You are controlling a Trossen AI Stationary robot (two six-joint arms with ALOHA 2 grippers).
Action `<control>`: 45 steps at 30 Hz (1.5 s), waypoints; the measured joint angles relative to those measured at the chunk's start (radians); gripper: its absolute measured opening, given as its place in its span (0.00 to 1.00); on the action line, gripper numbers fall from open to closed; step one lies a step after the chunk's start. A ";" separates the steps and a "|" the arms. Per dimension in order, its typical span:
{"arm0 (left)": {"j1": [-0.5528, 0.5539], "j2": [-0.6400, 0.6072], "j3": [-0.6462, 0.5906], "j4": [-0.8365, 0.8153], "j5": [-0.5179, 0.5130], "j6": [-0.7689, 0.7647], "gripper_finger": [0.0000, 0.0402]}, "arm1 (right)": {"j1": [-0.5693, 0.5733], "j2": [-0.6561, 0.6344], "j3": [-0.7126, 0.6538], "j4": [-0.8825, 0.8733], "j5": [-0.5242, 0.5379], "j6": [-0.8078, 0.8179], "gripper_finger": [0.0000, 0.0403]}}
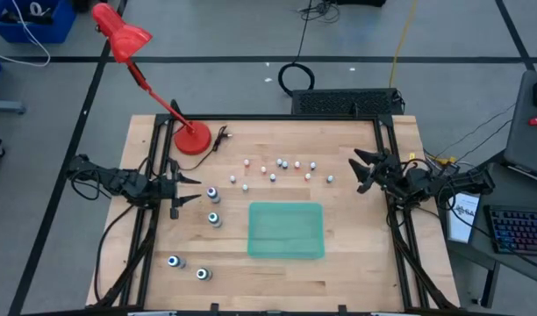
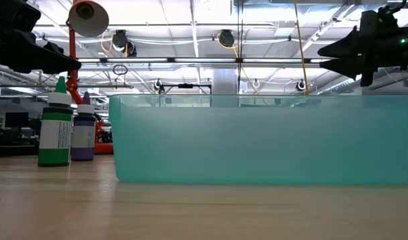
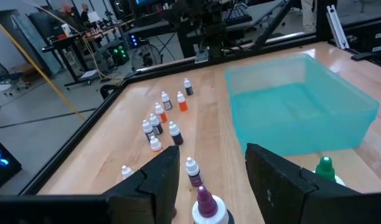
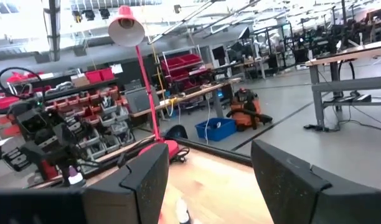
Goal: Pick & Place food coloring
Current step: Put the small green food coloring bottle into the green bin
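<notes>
The food coloring stands in two groups. Several tiny whitish bottles (image 1: 277, 167) are scattered across the far middle of the table and also show in the left wrist view as a loose group of bottles (image 3: 165, 115). Several bigger bottles (image 1: 212, 194) stand at the left, among them a green-topped bottle (image 2: 55, 127) and a purple-topped bottle (image 2: 84, 133). A teal tray (image 1: 286, 230) lies in the middle. My left gripper (image 1: 195, 190) hovers open at the left edge, above the purple-topped bottle (image 3: 206, 205). My right gripper (image 1: 358, 171) hovers open at the right edge, raised clear of the table.
A red desk lamp (image 1: 191, 138) stands with its base at the table's far left corner, its head reaching out beyond the table. Black frame rails run along the table's left, right and far edges. Bare wood lies between the tray and the near edge.
</notes>
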 joint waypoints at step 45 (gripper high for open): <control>0.000 0.000 0.000 0.023 0.000 0.000 0.46 | -0.443 1.265 0.770 -0.906 -0.647 0.325 0.66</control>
